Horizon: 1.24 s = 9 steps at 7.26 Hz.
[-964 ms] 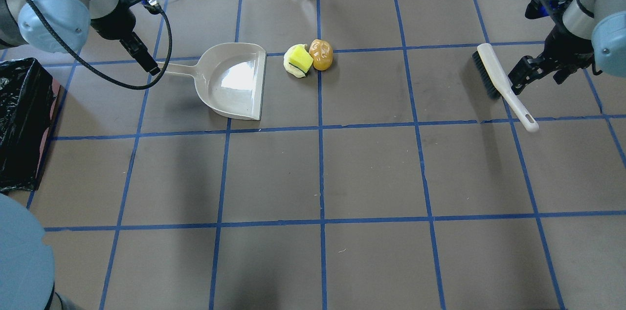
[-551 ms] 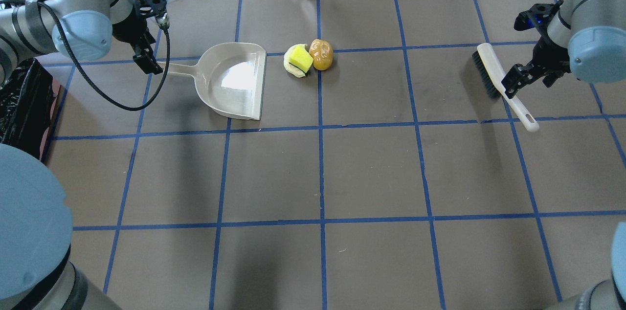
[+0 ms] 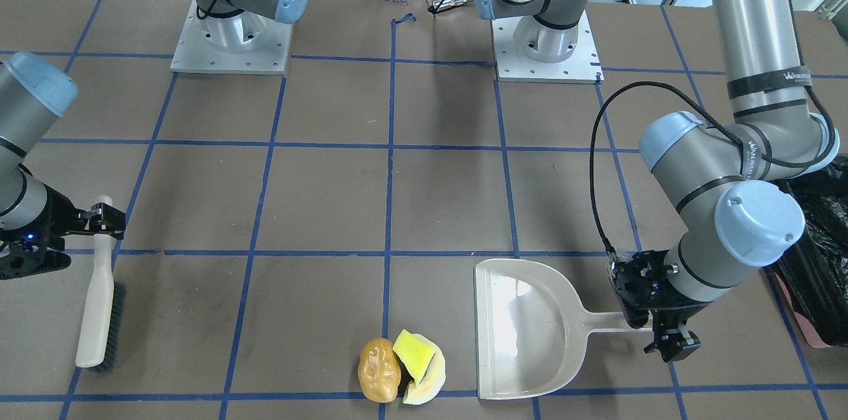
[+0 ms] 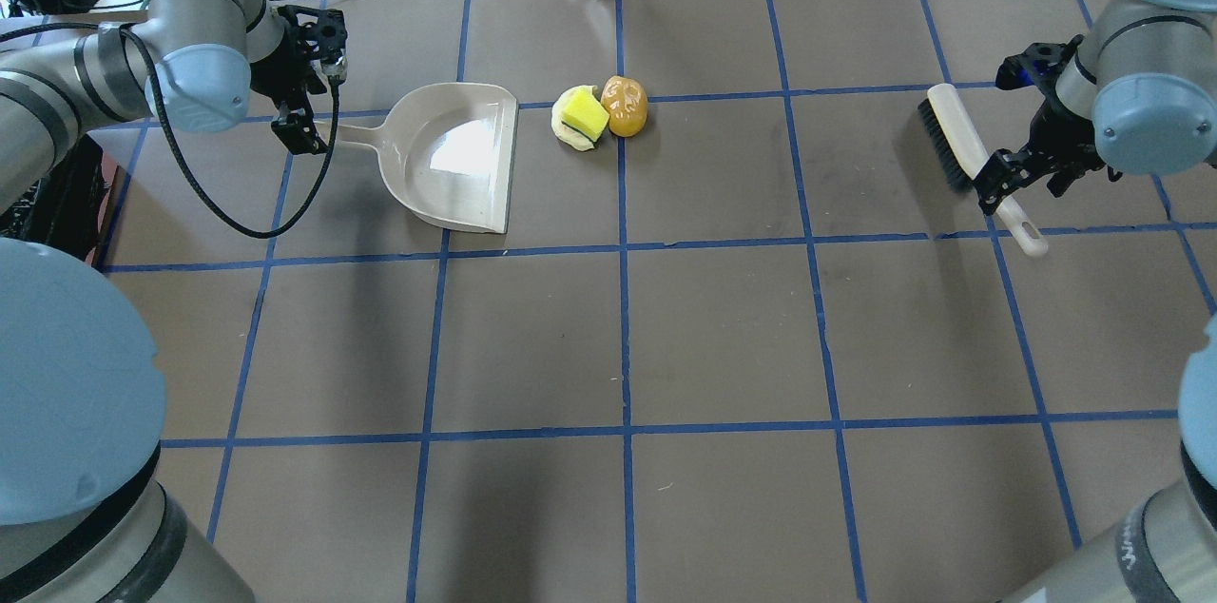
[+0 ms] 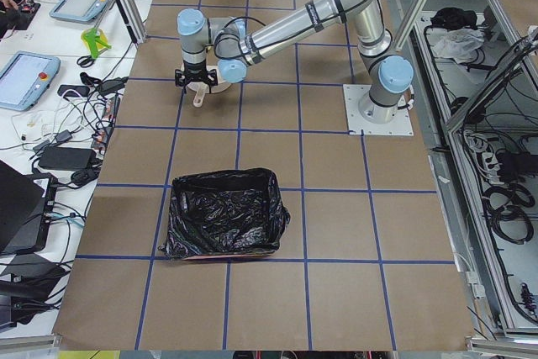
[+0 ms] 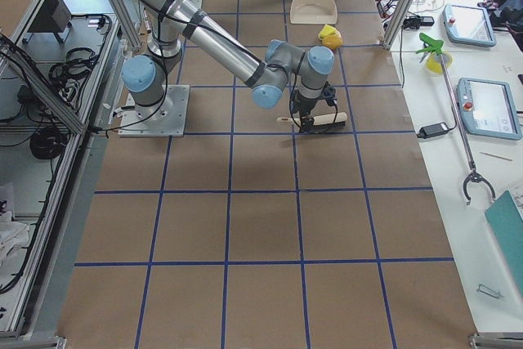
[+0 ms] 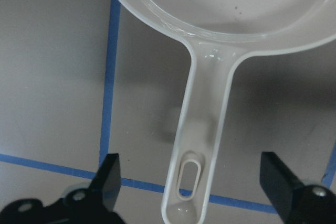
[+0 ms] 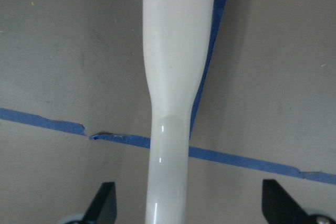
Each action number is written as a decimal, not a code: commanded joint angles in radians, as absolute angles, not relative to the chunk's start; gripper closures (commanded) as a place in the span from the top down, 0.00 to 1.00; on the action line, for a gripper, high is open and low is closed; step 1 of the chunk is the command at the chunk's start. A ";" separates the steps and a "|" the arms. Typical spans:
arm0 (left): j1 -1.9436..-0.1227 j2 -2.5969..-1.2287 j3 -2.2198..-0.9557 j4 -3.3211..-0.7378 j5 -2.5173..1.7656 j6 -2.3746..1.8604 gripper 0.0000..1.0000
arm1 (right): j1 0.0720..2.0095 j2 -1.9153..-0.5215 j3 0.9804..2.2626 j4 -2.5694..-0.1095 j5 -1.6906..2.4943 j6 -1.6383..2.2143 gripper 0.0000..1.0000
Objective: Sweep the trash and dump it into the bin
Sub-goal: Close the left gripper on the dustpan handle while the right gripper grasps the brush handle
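- Beige plastic dustpan point(image 4: 456, 156) lies flat on the brown paper tabletop with its blue tape grid point(image 4: 723, 327). Its straight open lip faces the trash and its handle points toward the robot's left side.
- The trash sits in one tight cluster just beside that lip. A glossy golden-brown lumpy piece point(image 4: 625, 106) touches a yellow sponge wedge, which rests on a pale cream curved slice point(image 4: 564, 135). None of it is in the pan.
- The left end effector point(image 7: 191, 182) hovers over the far end of the dustpan handle. Its two fingers are spread wide on either side with clear gaps, so it holds nothing.
- The right end effector point(image 8: 189, 203) straddles the handle of the white plastic brush with black bristles point(image 4: 956, 142). Its fingers are just as wide apart, clear of the handle, and it grips nothing.
- The brush lies on the tabletop, well apart from the trash.
- The bin, a container lined with a crinkled black plastic bag point(image 5: 223, 237), stands at the tabletop's left end, well apart from the trash. No trash shows inside it in the left side view.
- By these signs the task is at its very start. Both tools are lined up for a grasp but neither is taken. Closing on the handles, sweeping the three pieces into the pan, carrying it over and tipping it into the bin all remain.
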State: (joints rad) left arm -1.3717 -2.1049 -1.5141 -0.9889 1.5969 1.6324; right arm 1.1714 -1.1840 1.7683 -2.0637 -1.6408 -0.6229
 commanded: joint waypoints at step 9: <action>-1.385 -2.145 -1.506 -0.999 1.629 1.640 0.18 | 1.212 -1.195 1.663 -1.965 -1.623 -0.508 0.00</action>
State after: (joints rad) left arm -1.3852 -2.1437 -1.5091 -0.9987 1.6268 1.6414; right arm 1.1879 -1.1899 1.7141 -2.0092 -1.6529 -0.5645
